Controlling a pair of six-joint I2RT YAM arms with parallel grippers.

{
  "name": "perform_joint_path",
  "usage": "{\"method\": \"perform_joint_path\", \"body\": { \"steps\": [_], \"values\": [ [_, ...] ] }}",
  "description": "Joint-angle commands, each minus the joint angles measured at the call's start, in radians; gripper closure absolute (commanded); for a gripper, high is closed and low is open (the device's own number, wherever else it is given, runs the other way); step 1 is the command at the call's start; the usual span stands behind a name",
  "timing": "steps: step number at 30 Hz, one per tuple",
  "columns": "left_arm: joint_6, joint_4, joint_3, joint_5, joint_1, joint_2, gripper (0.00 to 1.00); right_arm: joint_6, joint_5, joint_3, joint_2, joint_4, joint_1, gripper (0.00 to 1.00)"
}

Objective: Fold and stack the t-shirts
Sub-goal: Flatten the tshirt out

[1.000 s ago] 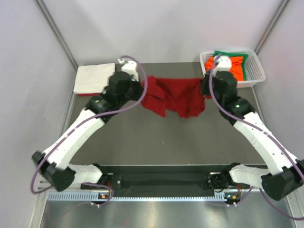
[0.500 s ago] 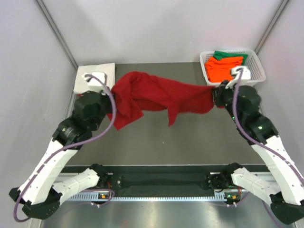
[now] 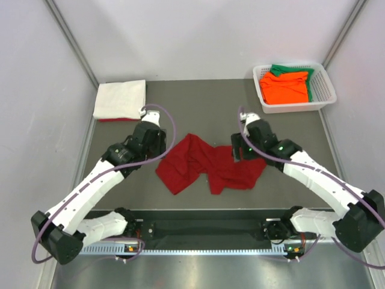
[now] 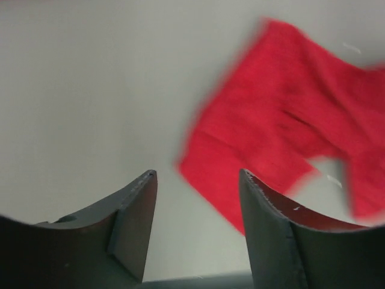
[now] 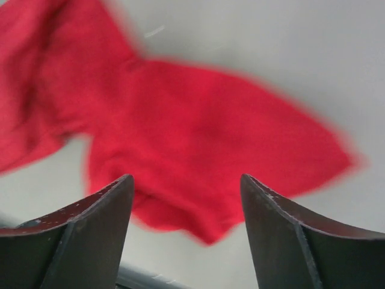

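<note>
Dark red t-shirt (image 4: pixel 283 120) blurred — apparently cropped rightward.

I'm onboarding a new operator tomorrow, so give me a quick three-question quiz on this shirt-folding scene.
1. True or false: the left end effector and right end effector are both open and empty.
2. Fill in: the red shirt lies crumpled on the table; the folded white shirt sits at its far ___ corner.
3. The orange shirt lies: A in the basket; B on the white shirt; C on the red shirt.
Key: 1 true; 2 left; 3 A.
</note>
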Motion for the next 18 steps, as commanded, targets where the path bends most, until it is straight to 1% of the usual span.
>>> {"method": "perform_joint_path", "body": {
  "steps": [1, 2, 3, 4, 5, 6, 7, 9, 10, 11, 12, 15, 18],
  "values": [
    [-0.093, 0.147, -0.104, 0.351, -0.001, -0.028, 0.41, 0.142, -0.065, -0.104, -0.010, 0.101, 0.139, 0.32],
    [-0.148, 0.203, -0.154, 0.387, -0.002, -0.017, 0.42, 0.176, -0.065, -0.127, -0.003, 0.150, 0.199, 0.37],
    [-0.169, 0.227, -0.177, 0.413, -0.002, 0.014, 0.43, 0.236, -0.062, -0.152, 0.019, 0.176, 0.231, 0.38],
    [-0.190, 0.250, -0.196, 0.476, -0.004, 0.031, 0.43, 0.262, -0.048, -0.194, 0.030, 0.205, 0.265, 0.39],
    [-0.219, 0.285, -0.225, 0.480, -0.010, 0.046, 0.43, 0.311, -0.035, -0.210, 0.046, 0.257, 0.325, 0.39],
    [-0.230, 0.299, -0.234, 0.475, -0.013, 0.060, 0.42, 0.331, -0.024, -0.221, 0.086, 0.276, 0.353, 0.38],
    [-0.238, 0.311, -0.249, 0.458, -0.024, 0.090, 0.40, 0.345, -0.015, -0.227, 0.111, 0.298, 0.406, 0.38],
    [-0.247, 0.339, -0.256, 0.437, -0.031, 0.118, 0.38, 0.361, 0.010, -0.212, 0.163, 0.312, 0.449, 0.37],
    [-0.249, 0.344, -0.256, 0.428, -0.033, 0.144, 0.38, 0.362, 0.033, -0.181, 0.213, 0.304, 0.468, 0.36],
    [-0.246, 0.350, -0.251, 0.427, -0.033, 0.158, 0.38, 0.367, 0.086, -0.164, 0.238, 0.292, 0.500, 0.36],
    [-0.244, 0.359, -0.248, 0.417, -0.033, 0.186, 0.38, 0.370, 0.106, -0.149, 0.282, 0.266, 0.509, 0.36],
    [-0.247, 0.365, -0.233, 0.389, -0.033, 0.248, 0.39, 0.388, 0.166, -0.114, 0.336, 0.249, 0.532, 0.36],
    [-0.258, 0.374, -0.217, 0.388, -0.034, 0.319, 0.42, 0.411, 0.211, -0.120, 0.347, 0.247, 0.537, 0.38]
  ]
}}
